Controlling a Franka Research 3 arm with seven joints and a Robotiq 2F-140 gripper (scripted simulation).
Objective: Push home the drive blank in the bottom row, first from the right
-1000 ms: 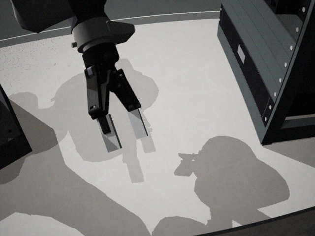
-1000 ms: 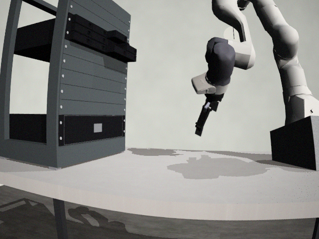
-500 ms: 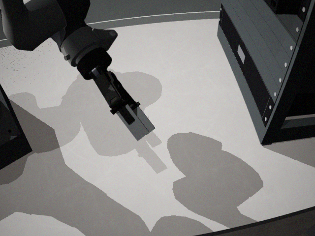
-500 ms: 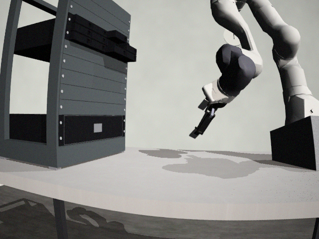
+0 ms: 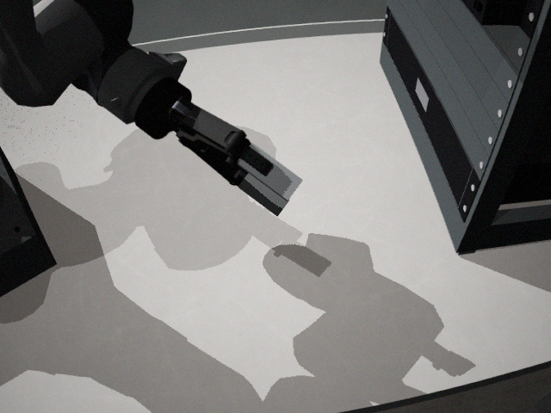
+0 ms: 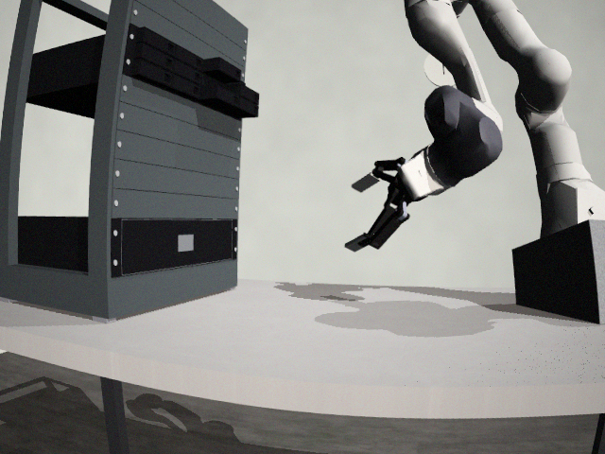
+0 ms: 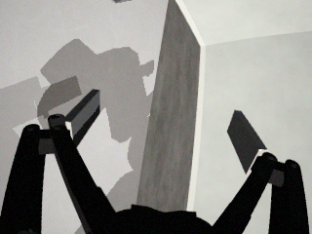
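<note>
The bottom-right drive blank (image 6: 250,101) juts from the rack (image 5: 438,181) (image 6: 104,147) higher than the empty, wide-spread claw (image 5: 287,195) (image 6: 360,212) (image 7: 166,111), well apart across the gap.

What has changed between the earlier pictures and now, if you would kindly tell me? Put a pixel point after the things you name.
The gripper (image 5: 291,195) (image 6: 353,215) (image 7: 166,111) has swung toward the rack (image 5: 420,146) (image 6: 105,195) and turned, its open fingers now one above the other in the exterior view. Nothing was taken hold of or let go. The rack and its storage chassis (image 6: 165,61) look unchanged.
</note>
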